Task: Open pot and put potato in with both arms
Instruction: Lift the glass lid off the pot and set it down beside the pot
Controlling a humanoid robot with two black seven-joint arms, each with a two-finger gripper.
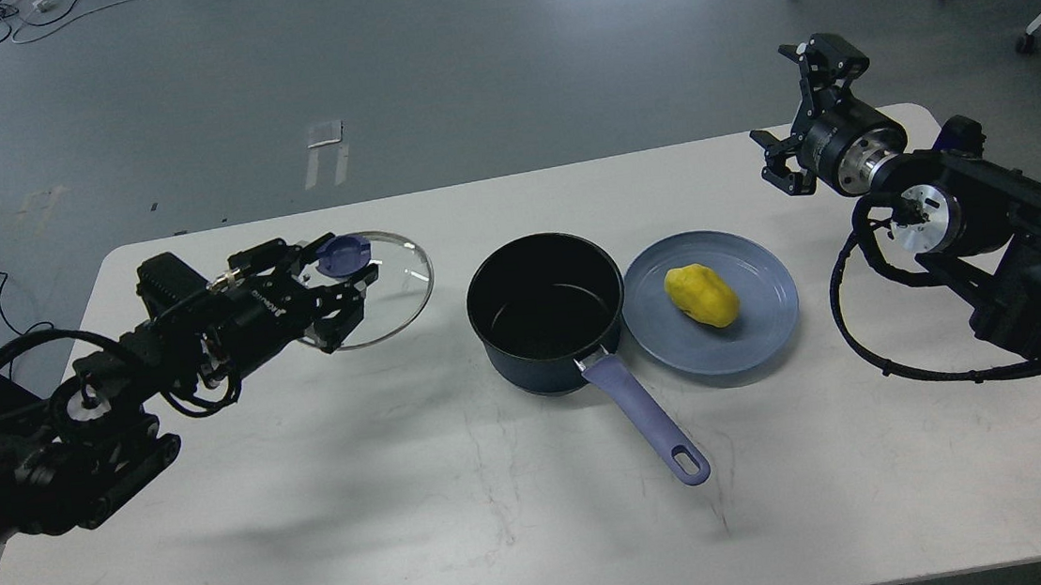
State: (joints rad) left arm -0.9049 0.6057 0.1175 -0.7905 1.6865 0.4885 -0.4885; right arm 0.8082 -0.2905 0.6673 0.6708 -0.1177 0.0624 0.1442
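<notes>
Left gripper (342, 294) sits at the blue knob (344, 255) of the glass lid (402, 279), fingers clamped around it. Lid is off the pot (546, 314) and well left of it; can't tell whether it's over or on the table (465, 523).

Right gripper (794, 132) is up at the far right, fingers spread, holding nothing, well clear of everything.

Pot is open and empty at table centre, handle (645, 418) pointing near-right. Potato (702, 295) lies on the light-blue plate (769, 337), which sits just right of the pot, rims about touching.

Risks, as I judge them:
- Potato is smooth and lumpy, so a two-finger pinch could squirt it off the plate.
- Pushing down could skid the plate into the pot.
- Right arm's cable (864, 338) loops low and could snag the plate edge on approach.
- The lid is still gripped, so a left arm move carries it along.
</notes>
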